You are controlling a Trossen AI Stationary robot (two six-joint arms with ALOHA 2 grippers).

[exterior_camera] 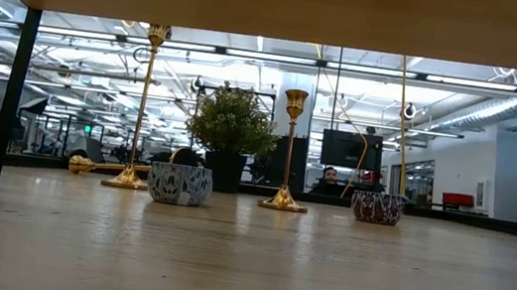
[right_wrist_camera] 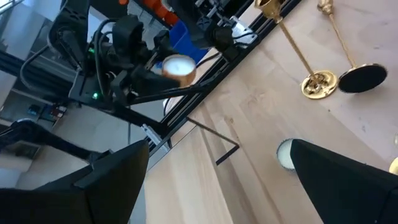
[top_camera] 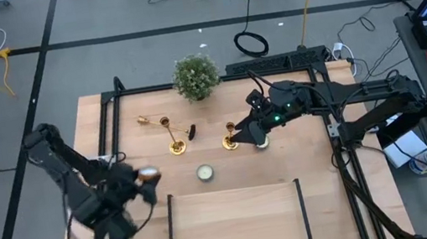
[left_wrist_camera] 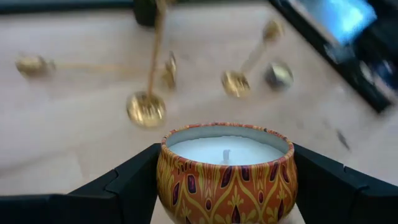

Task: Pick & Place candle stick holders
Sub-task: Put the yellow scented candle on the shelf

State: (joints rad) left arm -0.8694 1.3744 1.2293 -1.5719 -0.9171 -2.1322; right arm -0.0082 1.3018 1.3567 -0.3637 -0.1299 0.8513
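Three gold candle stick holders are on the table. One lies on its side [top_camera: 150, 120] at the far left. One stands on its base [top_camera: 174, 140], and one stands [top_camera: 231, 137] beside my right gripper [top_camera: 251, 131]. That gripper is open with nothing between its fingers [right_wrist_camera: 217, 186]. In the low view the two upright holders show as one on the left [exterior_camera: 141, 100] and one on the right [exterior_camera: 289, 149]. My left gripper [top_camera: 142, 181] is at the table's left, shut on an orange patterned candle tin [left_wrist_camera: 227, 168]. My left gripper pinches the candle tin's round wall [left_wrist_camera: 166, 180] between its two fingers, one on each opposite side. The tin sits upright with its white wax and wick up. In the right wrist view the tin [right_wrist_camera: 177, 67] is held above the table.
A potted plant [top_camera: 194, 76] stands at the far edge. A patterned candle tin [top_camera: 204, 172] sits mid-table and another [top_camera: 261, 140] under my right gripper. The black underside of the lying holder's base is by the left standing holder. A raised wooden board [top_camera: 237, 218] spans the near side.
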